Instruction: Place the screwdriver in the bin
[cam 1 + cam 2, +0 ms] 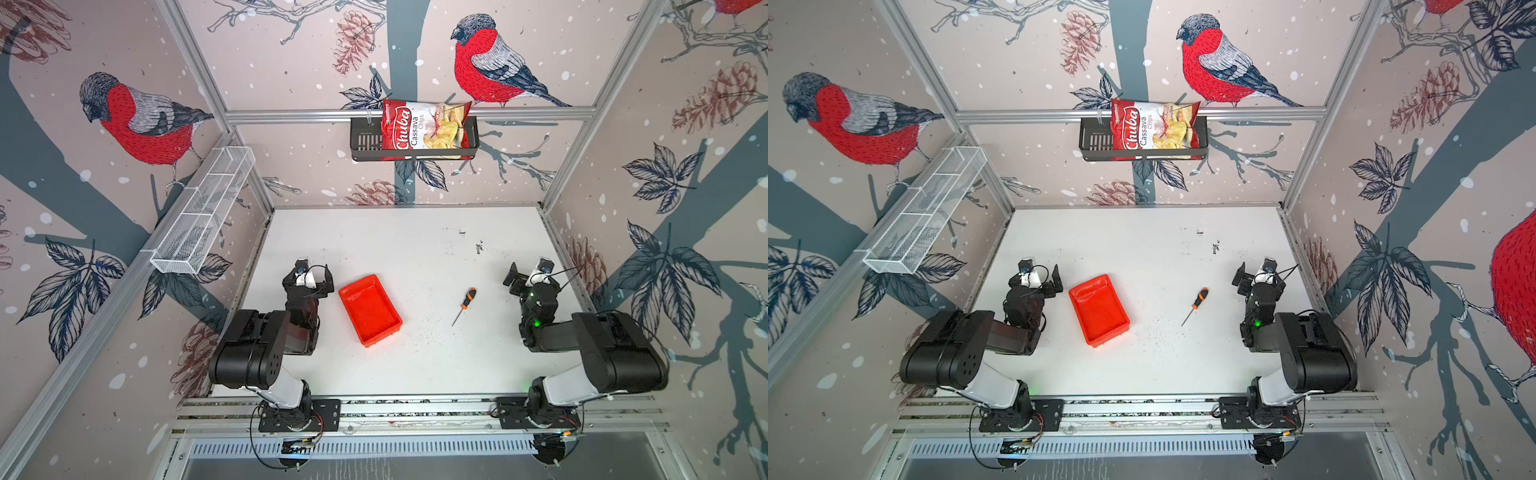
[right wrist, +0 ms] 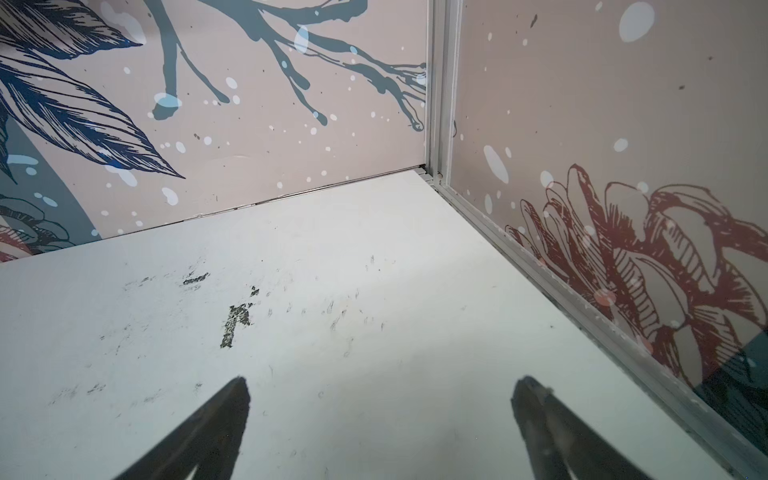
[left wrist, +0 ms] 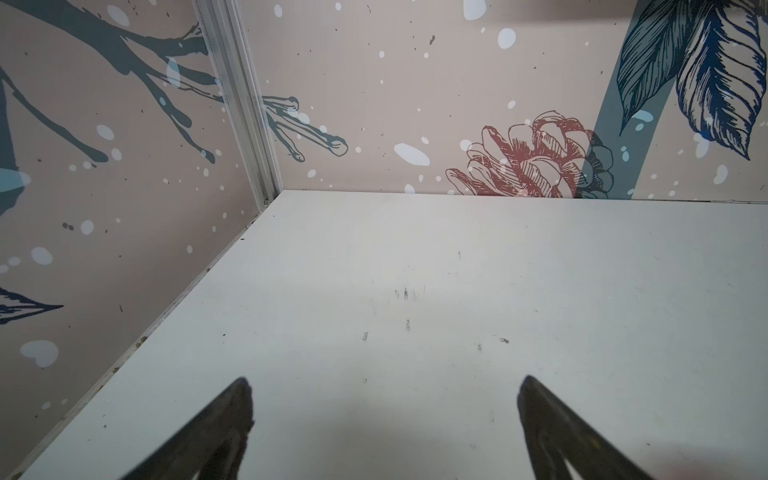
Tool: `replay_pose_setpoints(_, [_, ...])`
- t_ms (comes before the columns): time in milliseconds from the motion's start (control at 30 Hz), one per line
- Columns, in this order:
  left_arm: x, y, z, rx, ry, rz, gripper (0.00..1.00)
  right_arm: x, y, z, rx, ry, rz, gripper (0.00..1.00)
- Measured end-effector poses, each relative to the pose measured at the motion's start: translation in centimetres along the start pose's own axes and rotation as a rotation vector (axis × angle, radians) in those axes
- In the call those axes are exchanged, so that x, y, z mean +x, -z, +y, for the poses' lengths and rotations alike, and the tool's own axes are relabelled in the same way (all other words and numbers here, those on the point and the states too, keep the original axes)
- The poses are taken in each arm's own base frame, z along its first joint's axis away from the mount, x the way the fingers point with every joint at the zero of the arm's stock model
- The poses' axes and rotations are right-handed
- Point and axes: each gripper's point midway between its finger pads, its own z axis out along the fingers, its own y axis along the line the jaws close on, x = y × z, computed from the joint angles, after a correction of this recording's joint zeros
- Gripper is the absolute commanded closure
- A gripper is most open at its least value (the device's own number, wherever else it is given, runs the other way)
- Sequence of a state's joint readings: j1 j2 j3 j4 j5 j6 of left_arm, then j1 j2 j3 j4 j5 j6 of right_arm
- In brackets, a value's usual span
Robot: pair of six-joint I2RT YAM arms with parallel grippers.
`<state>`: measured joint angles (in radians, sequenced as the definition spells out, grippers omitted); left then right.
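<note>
Both tools stood wide apart at the jaws and held nothing. The left tool (image 1: pixel 308 277) hovered over the white worktop (image 1: pixel 395 241) near the left wall; in the left wrist view its two dark fingers (image 3: pixel 232 419) framed only bare, lightly scuffed worktop. The right tool (image 1: pixel 527 275) hovered near the right wall; in the right wrist view its fingers (image 2: pixel 226 415) likewise framed bare worktop with black scrape marks (image 2: pixel 237 320) ahead of them.

The screwdriver (image 1: pixel 465 305) lay flat on the worktop in both top views, between the two tools and closer to the right one, well apart from its jaws. Its orange-and-black handle pointed toward the back wall, and its thin shaft pointed toward the arm bases. The bin (image 1: pixel 370 309), a shallow red-orange tray, sat on the worktop just beside the left tool on its inner side, turned at an angle and with nothing in it. Bin and screwdriver were apart, with bare worktop between them.

A black basket (image 1: pixel 365 141) on the back rail carried a bag of chips (image 1: pixel 424 129). A white mesh basket (image 1: pixel 203 212) hung on the left wall.
</note>
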<state>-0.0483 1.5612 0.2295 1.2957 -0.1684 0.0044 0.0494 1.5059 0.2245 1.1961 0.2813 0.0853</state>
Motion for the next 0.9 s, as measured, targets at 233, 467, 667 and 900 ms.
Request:
replay_pose_setpoints(233, [0.00, 0.00, 0.01, 0.000, 0.000, 0.000, 0.02, 0.00, 0.00, -0.01, 0.000, 0.000, 0.000, 0.00])
replay_pose_setpoints(467, [0.00, 0.00, 0.01, 0.000, 0.000, 0.000, 0.02, 0.00, -0.01, -0.07, 0.002, 0.000, 0.000, 0.00])
replay_pose_setpoints(667, [0.00, 0.00, 0.01, 0.000, 0.000, 0.000, 0.02, -0.01, -0.02, -0.10, 0.003, 0.000, 0.000, 0.00])
replay_pose_setpoints(900, [-0.06, 0.23, -0.06, -0.003, -0.002, -0.002, 0.02, -0.19, 0.16, -0.16, 0.003, -0.002, -0.005, 0.00])
